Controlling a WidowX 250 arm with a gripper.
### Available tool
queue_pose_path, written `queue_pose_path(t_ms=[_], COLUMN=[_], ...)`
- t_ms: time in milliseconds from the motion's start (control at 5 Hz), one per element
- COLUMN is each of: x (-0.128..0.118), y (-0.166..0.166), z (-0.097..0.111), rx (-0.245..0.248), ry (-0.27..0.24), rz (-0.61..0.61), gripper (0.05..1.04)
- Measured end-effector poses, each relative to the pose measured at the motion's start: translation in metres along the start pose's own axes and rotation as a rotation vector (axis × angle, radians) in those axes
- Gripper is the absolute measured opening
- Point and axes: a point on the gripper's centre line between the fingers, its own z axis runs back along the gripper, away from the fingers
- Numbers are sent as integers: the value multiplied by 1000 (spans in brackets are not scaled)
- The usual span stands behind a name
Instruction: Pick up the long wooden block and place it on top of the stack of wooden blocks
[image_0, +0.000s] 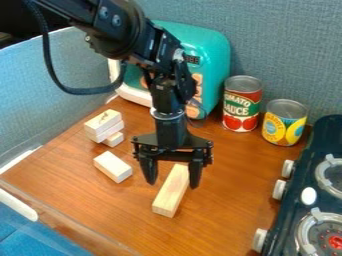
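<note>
Stove (327, 201) sits beside the desk (220, 215); my hand (172, 183) is wide open by the long block (172, 192), which lies flat, not picked up, and some small blocks (101, 128) are piled nearby

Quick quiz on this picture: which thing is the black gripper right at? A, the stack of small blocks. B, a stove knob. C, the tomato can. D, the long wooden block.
D: the gripper hangs with its fingers apart, one toward each side of the long wooden block.
</note>
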Motion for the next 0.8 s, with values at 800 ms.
queue_pose_path(t_ms=[800], x=[44], y=[18], z=[-27], rx=[68], ry=[69], rz=[7], gripper=[999])
